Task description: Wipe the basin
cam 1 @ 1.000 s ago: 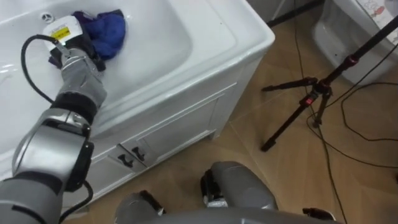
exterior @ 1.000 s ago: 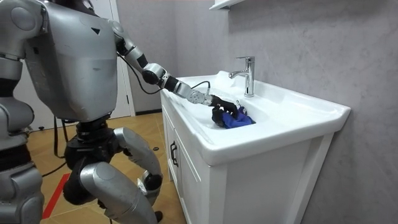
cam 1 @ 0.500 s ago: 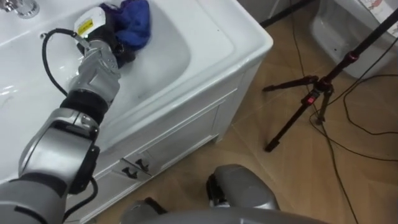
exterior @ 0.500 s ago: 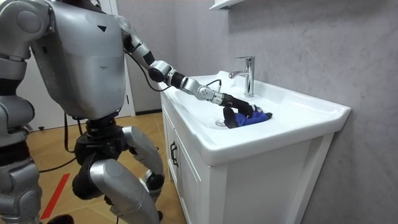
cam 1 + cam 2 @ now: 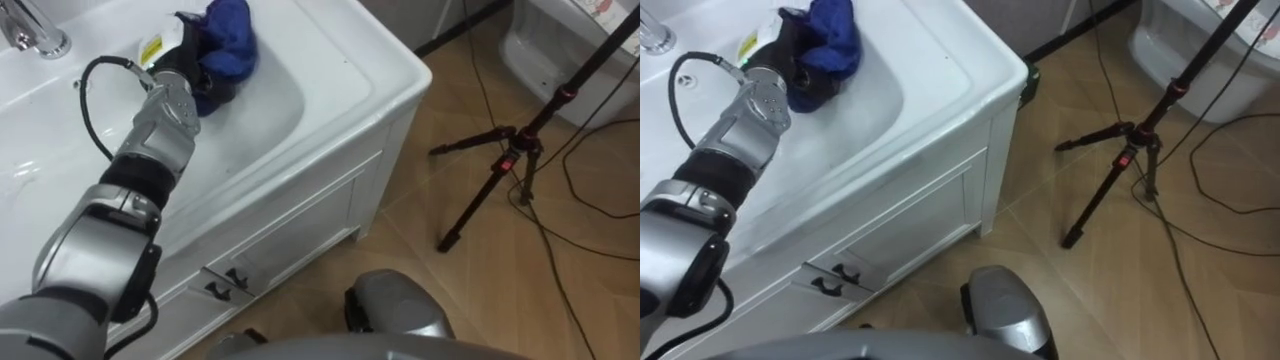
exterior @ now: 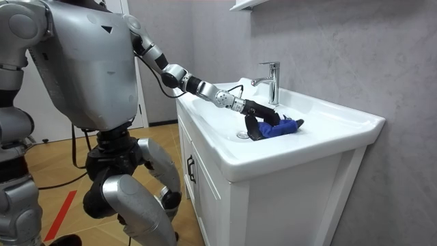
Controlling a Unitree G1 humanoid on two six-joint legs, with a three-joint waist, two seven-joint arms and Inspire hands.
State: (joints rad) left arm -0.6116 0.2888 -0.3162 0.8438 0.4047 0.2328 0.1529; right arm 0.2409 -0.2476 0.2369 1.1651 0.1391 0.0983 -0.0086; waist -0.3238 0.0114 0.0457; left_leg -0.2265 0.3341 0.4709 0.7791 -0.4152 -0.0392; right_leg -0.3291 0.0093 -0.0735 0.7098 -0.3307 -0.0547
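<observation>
A white basin (image 5: 330, 60) sits in a white vanity at my left side. In its bowl lies a bunched blue cloth (image 5: 228, 38), seen in the room view as the blue cloth (image 6: 283, 127) just below the tap. My left hand (image 5: 188, 72) reaches out along the bowl, its dark fingers curled over the near part of the cloth and pressing it on the basin floor. In the room view the left hand (image 6: 259, 113) shows beside the drain (image 6: 242, 135). I stand sideways to the vanity with the left arm stretched out.
A chrome tap (image 6: 271, 78) rises at the basin's back edge. The vanity front has doors with dark handles (image 5: 225, 287). On the wooden floor to my right stands a black tripod (image 5: 505, 165) with cables around it.
My left hand has slid the blue cloth farther along the bowl, away from my body. The eye view has shifted a little with it.
</observation>
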